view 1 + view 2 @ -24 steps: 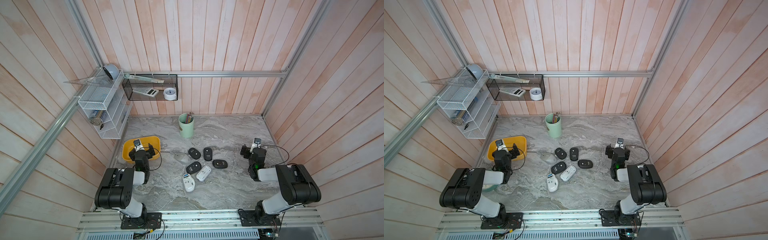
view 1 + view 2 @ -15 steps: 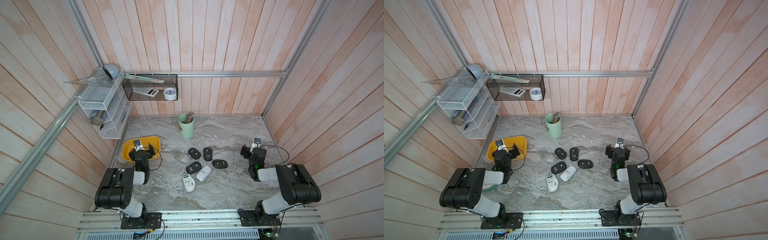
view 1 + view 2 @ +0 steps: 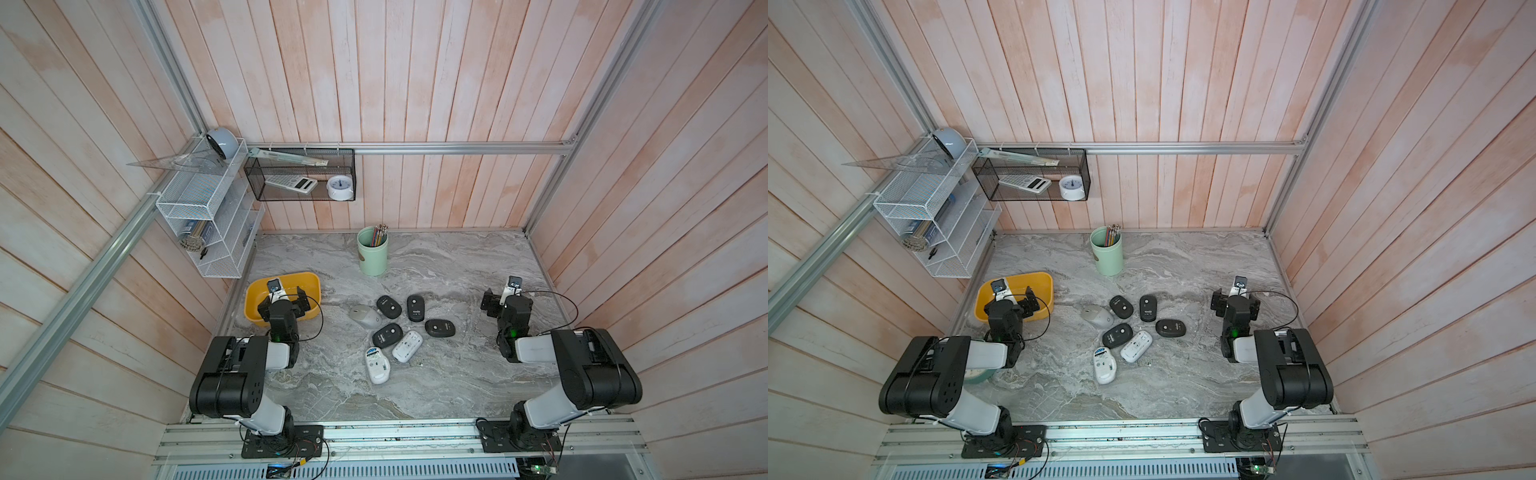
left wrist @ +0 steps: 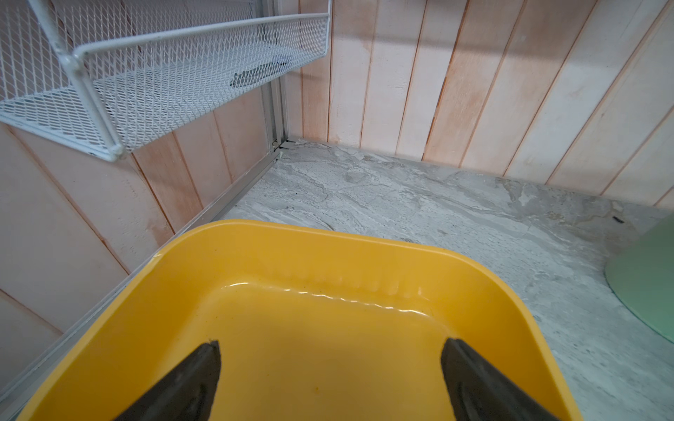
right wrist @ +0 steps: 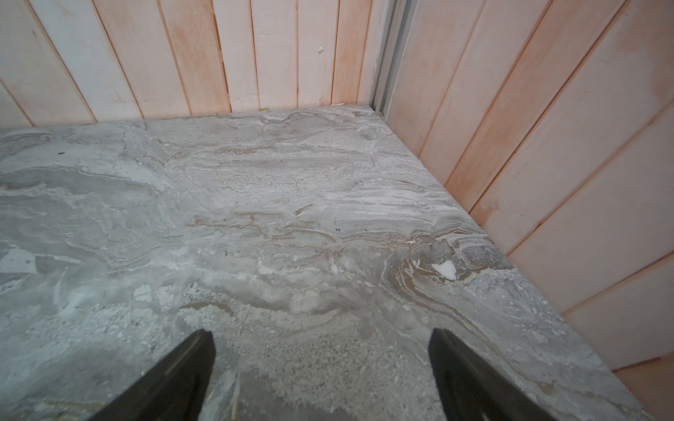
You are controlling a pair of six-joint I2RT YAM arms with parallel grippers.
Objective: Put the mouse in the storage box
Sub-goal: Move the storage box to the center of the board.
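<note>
Plainly, both the left gripper [image 4: 330, 342], hanging over the yellow storage box [image 4: 364, 251], and the right gripper [image 5: 321, 331] stood spread and empty, while the nearest grey mouse [image 3: 365, 316] lay outside it on the table [image 3: 457, 266], likely light, rigid and slick, best pinched across its flanks.

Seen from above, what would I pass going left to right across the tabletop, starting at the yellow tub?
Storage box → grey mouse → slanted black mouse → straight black mouse → sideways black mouse → right claw.
</note>
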